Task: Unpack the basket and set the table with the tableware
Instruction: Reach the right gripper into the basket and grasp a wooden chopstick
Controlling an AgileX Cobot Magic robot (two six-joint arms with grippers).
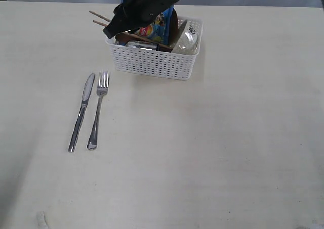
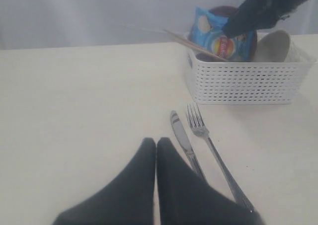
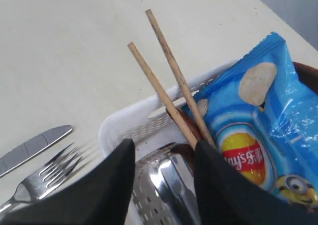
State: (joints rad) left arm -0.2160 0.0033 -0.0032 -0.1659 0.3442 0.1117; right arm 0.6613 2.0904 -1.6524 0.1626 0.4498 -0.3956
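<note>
Two pcs of the tableware lie on the table [image 1: 228, 153]: knife [image 1: 82, 111] and fork [image 1: 97, 110], side by side, close but not touching, blade tip and tines pointing toward the basket [image 1: 152, 62]. The basket sits toward the far edge of the table, close to both. Inside it, the chopsticks [image 3: 169, 81] slant up over the rim w/ their ends in the air. The steel cup [image 3: 166, 185] lies low in the basket. The cream bowl [image 2: 276, 46] is tipped at one end, and the brown plate [image 2: 221, 10] stands behind a blue snack packet [image 2: 218, 36]. My right gripper [image 3: 164, 145] is over the basket at the chopstick end, jaws spread apart. The cup shows in the gap betw. them and the chopsticks pass just beside one finger. I see nothing clamped, tho I can't tell if a pad touches the cup. My left gripper [image 2: 155, 141] hangs over the table by the handle ends of knife and fork, its fingers pressed together w/ nothing betw. them.
</note>
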